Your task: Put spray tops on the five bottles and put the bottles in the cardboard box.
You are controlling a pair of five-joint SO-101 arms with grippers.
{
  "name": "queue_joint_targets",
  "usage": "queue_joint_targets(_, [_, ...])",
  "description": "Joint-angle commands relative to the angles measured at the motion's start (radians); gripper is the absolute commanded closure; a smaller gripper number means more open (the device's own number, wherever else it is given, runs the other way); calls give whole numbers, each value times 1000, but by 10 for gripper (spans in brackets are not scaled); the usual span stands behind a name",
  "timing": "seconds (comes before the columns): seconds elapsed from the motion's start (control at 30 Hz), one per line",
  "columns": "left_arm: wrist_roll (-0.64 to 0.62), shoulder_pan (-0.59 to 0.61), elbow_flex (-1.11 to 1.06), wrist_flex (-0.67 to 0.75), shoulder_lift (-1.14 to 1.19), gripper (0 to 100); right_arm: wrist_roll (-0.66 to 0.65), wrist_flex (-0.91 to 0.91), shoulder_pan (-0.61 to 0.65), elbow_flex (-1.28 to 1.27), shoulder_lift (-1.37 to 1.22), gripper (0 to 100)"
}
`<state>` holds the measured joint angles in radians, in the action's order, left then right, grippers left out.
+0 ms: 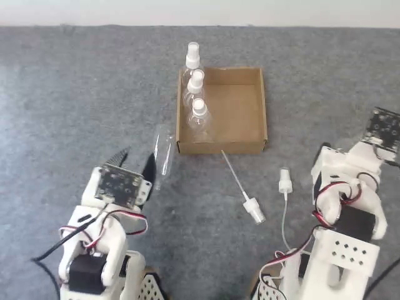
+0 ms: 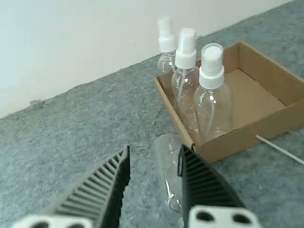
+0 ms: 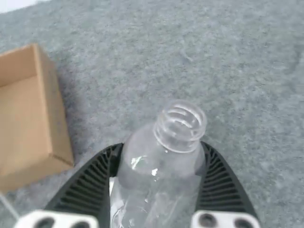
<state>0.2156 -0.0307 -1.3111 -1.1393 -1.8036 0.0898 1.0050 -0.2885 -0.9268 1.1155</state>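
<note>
The cardboard box (image 1: 250, 109) is sitting at the far middle of the grey desk (image 1: 75, 94). The near capped bottle (image 1: 199, 120) and the middle capped bottle (image 1: 196, 87) are standing upright inside it, along its left wall. The far capped bottle (image 1: 192, 59) is standing at the box's back left corner; I cannot tell whether it is inside or just behind. A bare bottle (image 1: 162, 150) is lying on its side just beside the box's near left corner, and the left claw (image 1: 139, 157) is hovering just beside it. One spray top (image 1: 254, 208) is lying in front of the box with its tube pointing toward it. The other spray top (image 1: 285, 182) is lying near the right arm (image 1: 350, 212).

From the left wrist, the left claw is gaping, released. The bare bottle is showing in the gap, partly hidden behind one finger (image 2: 202, 187); I cannot tell whether they are touching.

From the right wrist, the right claw (image 3: 161, 164) is clenching around the held bottle (image 3: 179, 124). The bottle's open threaded neck is jutting past the fingertips above the desk, with a corner of the box nearby.
</note>
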Motion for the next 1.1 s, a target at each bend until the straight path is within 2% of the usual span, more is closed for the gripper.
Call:
queue_joint_targets(0.0, [44,-61,54,-11,-17,848,15,-31,-21,12,24,898])
queue_joint_targets(0.2, [107,-127,56,-12,-15,845,17,-31,-21,11,24,898])
queue_joint_targets(0.4, [117,-203,96,-64,21,845,17,-31,-21,11,24,898])
queue_joint_targets(0.53, [124,-247,179,-71,187,844,17,-31,-22,11,24,898])
queue_joint_targets(0.77, [215,-354,306,-66,488,844,17,-33,-81,11,24,898])
queue_joint_targets(1.07, [322,-439,453,-66,784,844,14,-33,-82,9,24,898])
